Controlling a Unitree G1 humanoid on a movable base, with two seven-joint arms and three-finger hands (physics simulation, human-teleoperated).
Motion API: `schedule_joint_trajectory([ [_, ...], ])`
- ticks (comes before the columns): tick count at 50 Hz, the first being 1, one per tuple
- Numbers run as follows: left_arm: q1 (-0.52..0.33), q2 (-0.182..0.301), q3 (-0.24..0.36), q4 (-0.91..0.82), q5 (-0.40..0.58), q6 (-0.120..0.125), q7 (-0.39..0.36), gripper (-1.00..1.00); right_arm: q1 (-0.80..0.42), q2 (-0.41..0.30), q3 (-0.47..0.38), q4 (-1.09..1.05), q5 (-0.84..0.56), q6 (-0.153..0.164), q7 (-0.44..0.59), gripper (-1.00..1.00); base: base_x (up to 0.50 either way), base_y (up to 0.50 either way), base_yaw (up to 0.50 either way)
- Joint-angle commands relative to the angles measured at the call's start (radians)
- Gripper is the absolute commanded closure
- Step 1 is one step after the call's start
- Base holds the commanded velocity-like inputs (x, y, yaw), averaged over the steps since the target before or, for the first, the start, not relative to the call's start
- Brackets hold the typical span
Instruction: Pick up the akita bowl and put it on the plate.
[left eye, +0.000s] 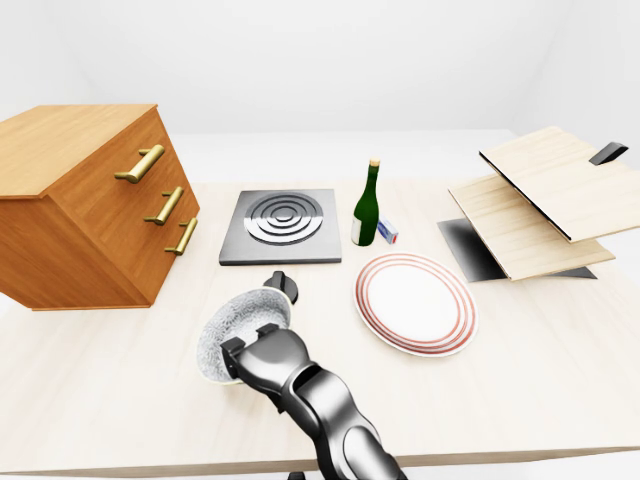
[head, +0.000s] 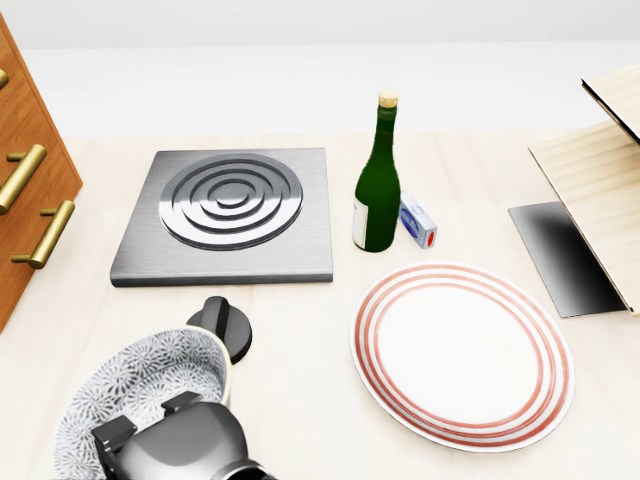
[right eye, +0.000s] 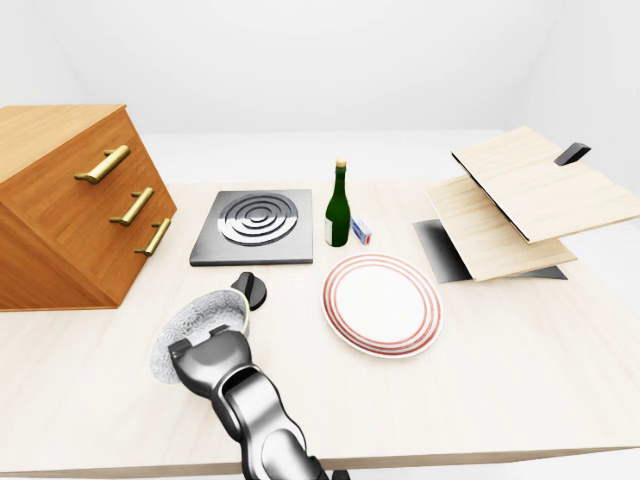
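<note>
Left hand (head: 180, 440) is clamped narrow on the rim of the bowl (head: 140, 385), on the side toward the bottom of the head view. Fingers are mostly hidden behind the knuckles. Right hand is out of shot.

Bowl sits toward the desk (left eye: 560, 360) edge at the bottom of the head view, left of centre. It is tilted, grey floral pattern inside, white outside. Can't tell if its base touches the desk. Its upper rim overlaps the black knob (head: 232, 322) in the head view; whether they touch is unclear.

Writing:
- Bottle (head: 377, 190): green, cork top, pale label, print too small to read.
- Small box (head: 417, 221): white and blue with a red spot, text not legible.

Edges and room:
- Plate (head: 462, 355), red-ringed, lies flat right of the bowl, bare desk between them.
- Bottle stands upright just off the plate's upper-left rim, apart from it. Box lies just right of the bottle.
- Hotplate (head: 228, 212) lies above the knob in the head view, apart from it.
- Drawer chest (left eye: 85, 215) with brass handles (left eye: 142, 163) takes the desk's left edge, upright.
- Wooden boards (left eye: 540, 200) slant over a dark mat (head: 560, 255) at the right edge, near the plate but apart.
- Bare desk runs from the plate to the bottom edge and bottom-right corner in the left-eye view.
</note>
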Motion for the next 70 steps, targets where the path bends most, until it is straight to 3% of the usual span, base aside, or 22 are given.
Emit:
schedule_joint_trajectory([
  [1, 0.000, 0.000, 0.000, 0.000, 0.001, 0.000, -0.001, -1.00, -0.007, 0.014, -0.004, -0.044, -0.094, 0.000, 0.000, 1.00, 0.00, 0.00, 0.00],
  [26, -0.001, 0.000, -0.001, 0.001, 0.000, -0.002, -0.003, -1.00, -0.007, 0.023, -0.021, -0.194, -0.230, 0.000, 0.000, 1.00, 0.00, 0.00, 0.00],
  [70, 0.000, 0.000, 0.000, 0.000, -0.002, -0.002, 0.004, -1.00, -0.015, 0.033, -0.083, -0.380, -0.349, 0.000, 0.000, 1.00, 0.00, 0.00, 0.00],
])
